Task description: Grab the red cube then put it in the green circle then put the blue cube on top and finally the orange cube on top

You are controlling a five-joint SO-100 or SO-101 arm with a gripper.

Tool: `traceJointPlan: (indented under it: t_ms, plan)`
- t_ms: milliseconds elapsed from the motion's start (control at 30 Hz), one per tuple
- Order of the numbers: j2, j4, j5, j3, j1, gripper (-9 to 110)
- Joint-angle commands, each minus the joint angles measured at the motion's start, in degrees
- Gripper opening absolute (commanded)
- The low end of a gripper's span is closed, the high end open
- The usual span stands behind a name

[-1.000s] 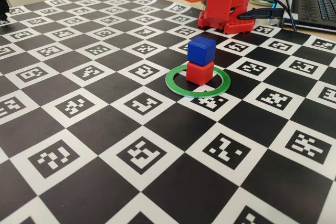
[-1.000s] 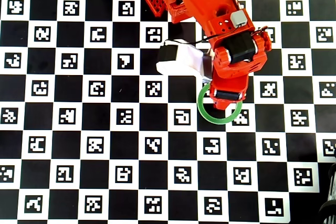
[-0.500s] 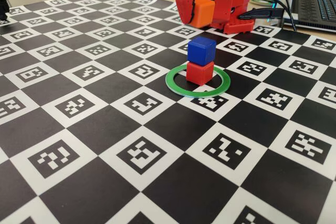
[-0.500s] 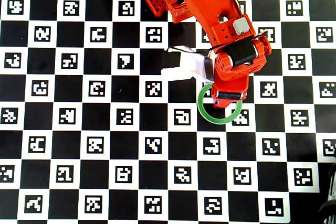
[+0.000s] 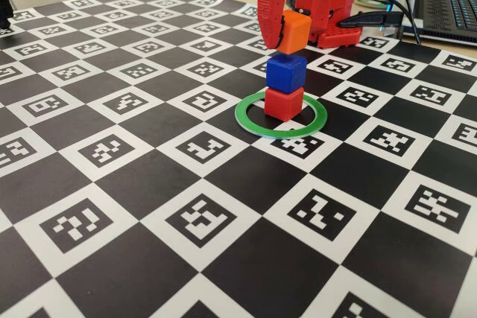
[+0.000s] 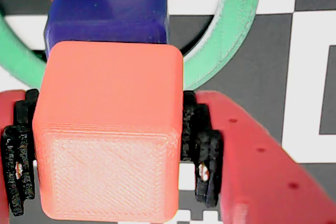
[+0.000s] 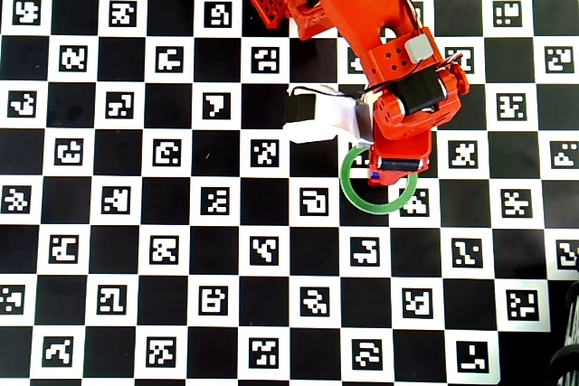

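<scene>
Fixed view shows the blue cube (image 5: 286, 73) already on the red cube (image 5: 284, 103) inside the green circle (image 5: 250, 123). The hand (image 5: 283, 37) pinches the orange cube (image 5: 294, 32) just above the blue one. Only lowering and release remain, I think.

Orange cube (image 6: 107, 129) clamped between the gripper's (image 6: 107, 153) black-padded red fingers (image 6: 252, 166). Directly beyond it, the blue cube (image 6: 107, 11) sits inside the green circle (image 6: 231, 30).

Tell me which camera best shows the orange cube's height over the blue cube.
The fixed view: side-on, the orange cube sits just above the blue cube, tilted, contact unclear. The wrist view shows the gripper clamping it but hides the height. The overhead view hides both cubes under the arm.
</scene>
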Motion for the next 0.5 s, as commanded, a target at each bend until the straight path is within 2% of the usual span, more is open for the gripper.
traceJointPlan:
  t_ms: [0, 467]
  plan:
    - [5.7, -1.2, 0.5, -0.2, -0.8, 3]
    - [5.5, -2.9, 0.7, 1.6, -1.1, 4]
